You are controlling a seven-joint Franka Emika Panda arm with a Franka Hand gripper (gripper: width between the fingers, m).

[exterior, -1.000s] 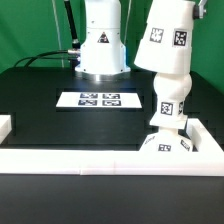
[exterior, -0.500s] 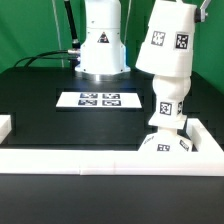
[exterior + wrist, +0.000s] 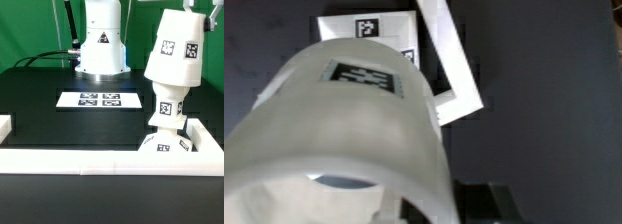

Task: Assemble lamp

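The shade point(image 3: 178, 52) is hanging tilted over the bulb point(image 3: 168, 108), appearing light, rigid, slippery, best gripped across its wall; fingers closed on it.

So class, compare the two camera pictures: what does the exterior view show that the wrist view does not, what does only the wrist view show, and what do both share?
Only the exterior view shows the robot body, the bulb standing on the base under the raised shade, and the marker board. Only the wrist view looks along the shade toward its open end. Both show the shade with its tags, the white wall and the black table. The tool's fingers show clearly only in the exterior view.
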